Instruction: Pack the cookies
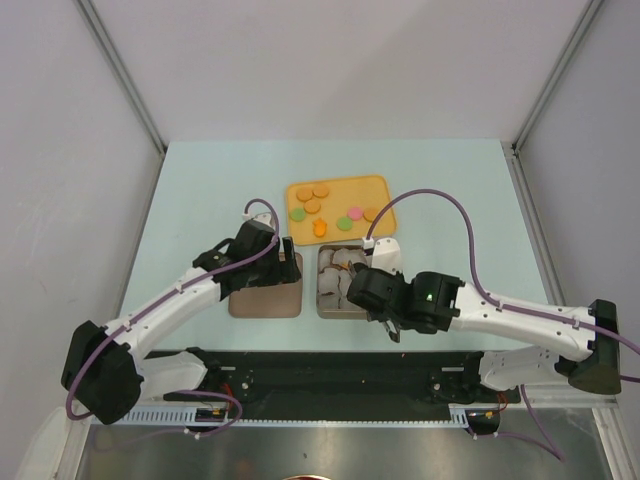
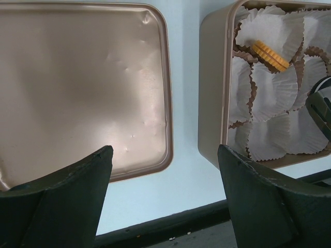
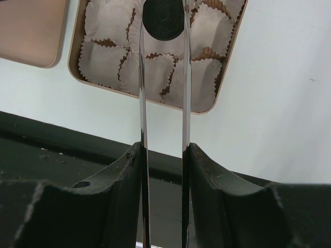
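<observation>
Several cookies (image 1: 312, 205) lie on an orange tray (image 1: 350, 188): orange discs, an orange flower shape (image 1: 320, 228), two green ones (image 1: 344, 224) and a pink one (image 1: 355, 212). My right gripper (image 3: 163, 155) is shut on metal tongs (image 3: 142, 103), whose tips pinch a black cookie (image 3: 163, 19) above the gold tin (image 3: 222, 88) lined with white paper cups. One orange ridged cookie (image 2: 270, 56) lies in a cup in that tin (image 2: 212, 88). My left gripper (image 2: 165, 170) stands open and holds nothing, over the right part of the tin's lid (image 2: 77, 88).
The gold lid (image 1: 265, 298) lies flat to the left of the tin (image 1: 328, 300), both near the table's front edge. The orange tray sits just behind them. A black rail (image 2: 170, 227) runs along the near edge.
</observation>
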{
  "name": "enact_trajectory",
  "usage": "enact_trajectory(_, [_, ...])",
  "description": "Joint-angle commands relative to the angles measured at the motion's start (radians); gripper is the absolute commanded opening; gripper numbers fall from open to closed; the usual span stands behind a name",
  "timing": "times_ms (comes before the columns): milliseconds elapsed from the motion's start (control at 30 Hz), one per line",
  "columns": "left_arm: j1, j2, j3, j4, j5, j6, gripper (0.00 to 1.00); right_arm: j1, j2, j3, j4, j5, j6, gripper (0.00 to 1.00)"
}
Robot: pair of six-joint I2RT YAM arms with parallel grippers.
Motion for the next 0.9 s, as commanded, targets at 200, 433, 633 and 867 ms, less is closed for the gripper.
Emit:
enact_trajectory(200, [-0.008, -0.018, 0.001, 0.014, -0.01, -0.001, 0.87, 0.012, -0.011, -0.006, 0.034, 0.026, 0.051, 0.33])
enact_trajectory(433, [-0.006, -0.021, -0.004, 0.011, -0.01, -0.001, 0.87, 0.024, -0.001, -0.009, 0.038, 0.02, 0.063, 0.41])
enact_trajectory(633, [-0.006, -0.02, -0.006, 0.014, -0.006, -0.001, 0.87, 0.024, 0.004, -0.023, 0.044, 0.015, 0.067, 0.48])
enact_trajectory(867, [-0.006, -0.021, -0.006, 0.016, -0.007, -0.001, 0.87, 0.024, -0.002, -0.026, 0.058, 0.017, 0.07, 0.56])
